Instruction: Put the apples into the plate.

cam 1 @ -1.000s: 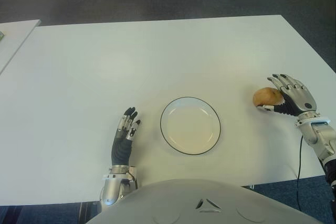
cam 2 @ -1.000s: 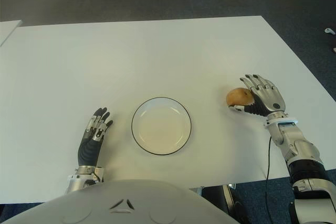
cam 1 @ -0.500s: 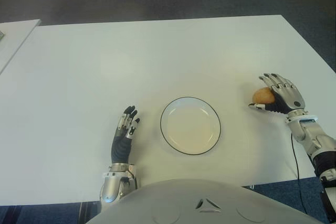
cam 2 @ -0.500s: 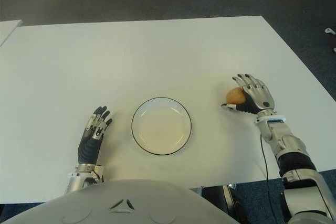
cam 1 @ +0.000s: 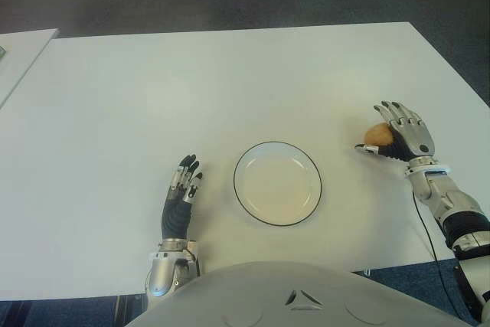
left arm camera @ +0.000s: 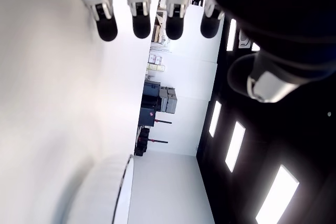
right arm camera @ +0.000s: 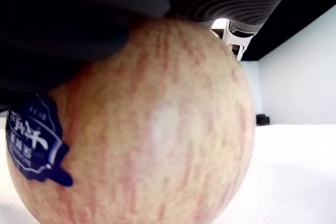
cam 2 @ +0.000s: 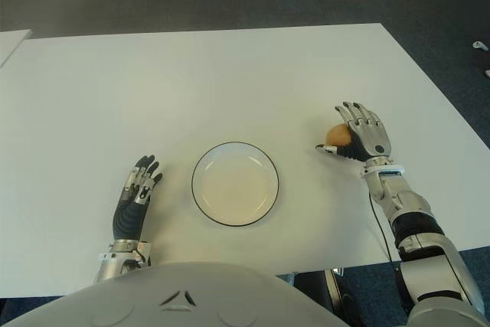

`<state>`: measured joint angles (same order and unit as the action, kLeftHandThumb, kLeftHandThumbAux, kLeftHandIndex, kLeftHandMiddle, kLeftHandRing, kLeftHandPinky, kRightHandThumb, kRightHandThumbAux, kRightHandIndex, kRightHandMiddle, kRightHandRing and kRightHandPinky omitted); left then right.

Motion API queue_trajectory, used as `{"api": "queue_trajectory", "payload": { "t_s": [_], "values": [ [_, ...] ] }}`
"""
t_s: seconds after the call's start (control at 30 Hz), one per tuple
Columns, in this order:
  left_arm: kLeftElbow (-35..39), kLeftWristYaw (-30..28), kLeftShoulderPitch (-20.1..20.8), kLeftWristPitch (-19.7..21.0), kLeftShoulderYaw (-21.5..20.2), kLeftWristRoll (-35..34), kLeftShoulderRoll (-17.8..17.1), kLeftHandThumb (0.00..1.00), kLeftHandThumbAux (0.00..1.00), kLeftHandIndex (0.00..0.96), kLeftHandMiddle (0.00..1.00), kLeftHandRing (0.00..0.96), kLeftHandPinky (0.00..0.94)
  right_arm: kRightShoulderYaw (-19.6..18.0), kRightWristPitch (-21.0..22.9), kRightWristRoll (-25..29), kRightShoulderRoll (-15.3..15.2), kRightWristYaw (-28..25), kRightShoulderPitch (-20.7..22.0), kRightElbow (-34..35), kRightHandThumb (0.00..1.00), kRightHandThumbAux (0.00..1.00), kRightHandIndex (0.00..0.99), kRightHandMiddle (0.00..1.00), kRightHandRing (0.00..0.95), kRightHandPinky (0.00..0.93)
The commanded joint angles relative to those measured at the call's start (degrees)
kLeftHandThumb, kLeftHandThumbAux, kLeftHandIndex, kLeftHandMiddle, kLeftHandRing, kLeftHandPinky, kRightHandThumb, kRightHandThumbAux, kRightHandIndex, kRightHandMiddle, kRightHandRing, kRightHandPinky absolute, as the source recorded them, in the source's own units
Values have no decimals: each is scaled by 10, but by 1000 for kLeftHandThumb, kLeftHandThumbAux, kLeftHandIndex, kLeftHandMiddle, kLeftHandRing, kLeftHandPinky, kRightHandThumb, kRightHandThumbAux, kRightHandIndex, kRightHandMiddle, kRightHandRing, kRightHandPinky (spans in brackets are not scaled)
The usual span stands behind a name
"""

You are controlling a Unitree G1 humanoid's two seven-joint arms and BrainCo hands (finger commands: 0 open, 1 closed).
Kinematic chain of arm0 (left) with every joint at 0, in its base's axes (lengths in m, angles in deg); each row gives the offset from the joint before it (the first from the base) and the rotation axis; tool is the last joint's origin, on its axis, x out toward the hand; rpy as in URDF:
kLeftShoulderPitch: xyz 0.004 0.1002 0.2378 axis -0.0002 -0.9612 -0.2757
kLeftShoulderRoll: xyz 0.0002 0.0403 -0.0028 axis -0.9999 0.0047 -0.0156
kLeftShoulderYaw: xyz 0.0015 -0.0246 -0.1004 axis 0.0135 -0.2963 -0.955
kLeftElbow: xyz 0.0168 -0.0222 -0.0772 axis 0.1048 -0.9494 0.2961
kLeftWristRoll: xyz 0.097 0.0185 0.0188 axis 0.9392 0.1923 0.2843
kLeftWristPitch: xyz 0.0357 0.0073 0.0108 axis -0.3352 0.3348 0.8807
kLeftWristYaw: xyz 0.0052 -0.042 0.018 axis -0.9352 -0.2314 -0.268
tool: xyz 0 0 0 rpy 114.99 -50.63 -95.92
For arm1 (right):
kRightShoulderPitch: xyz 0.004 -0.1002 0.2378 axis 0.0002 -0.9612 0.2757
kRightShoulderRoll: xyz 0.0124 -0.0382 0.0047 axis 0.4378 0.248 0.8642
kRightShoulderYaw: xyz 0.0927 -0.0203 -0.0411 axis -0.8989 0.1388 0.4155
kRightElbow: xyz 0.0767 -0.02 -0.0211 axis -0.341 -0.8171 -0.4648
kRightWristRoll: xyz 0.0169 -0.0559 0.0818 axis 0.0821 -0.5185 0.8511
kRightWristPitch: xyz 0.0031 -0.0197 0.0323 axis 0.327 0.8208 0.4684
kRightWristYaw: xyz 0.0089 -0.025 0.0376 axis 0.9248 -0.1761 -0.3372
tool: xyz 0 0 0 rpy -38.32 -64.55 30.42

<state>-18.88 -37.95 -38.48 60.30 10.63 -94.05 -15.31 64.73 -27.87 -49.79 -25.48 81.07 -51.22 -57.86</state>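
Right wrist view fills with a round, red-streaked apple [right arm camera: 136, 124] bearing a blue sticker; right hand [cam 2: 360, 140] apparently cups it, right of the round dark-rimmed plate [cam 2: 197, 191]. Left hand [cam 2: 135, 201] lies fingers extended, left of plate.

A yellow-red streaked apple [cam 1: 377, 135] with a dark blue sticker sits well right of the plate [cam 1: 277, 183]. The plate is white, black-rimmed and bare

The desk [cam 1: 230, 74] surface between the right hand [cam 1: 400, 140] near the right edge, open around the apple [cam 1: 376, 135], and the plate [cam 1: 277, 183] near the front edge is bare; no obstacle stands between them.
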Motion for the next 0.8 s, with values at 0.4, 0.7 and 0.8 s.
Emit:
{"api": "queue_trajectory", "payload": {
  "t_s": [0.4,0.7,0.8],
  "values": [
    [-5,1,-23,32,5,-2,6,196,496,26,0,0,0,61,-30,21,48,-8,17,-86,317,369,71,88,57,30],
    [8,-7,-30,34,6,-19,6,206,504,23,0,0,0,78,-57,29,53,32,39,-168,367,430,170,207,153,64],
    [11,-10,-32,32,6,-23,7,208,507,25,0,0,0,85,-64,28,54,53,43,-176,405,452,232,287,229,115]
  ]
}}
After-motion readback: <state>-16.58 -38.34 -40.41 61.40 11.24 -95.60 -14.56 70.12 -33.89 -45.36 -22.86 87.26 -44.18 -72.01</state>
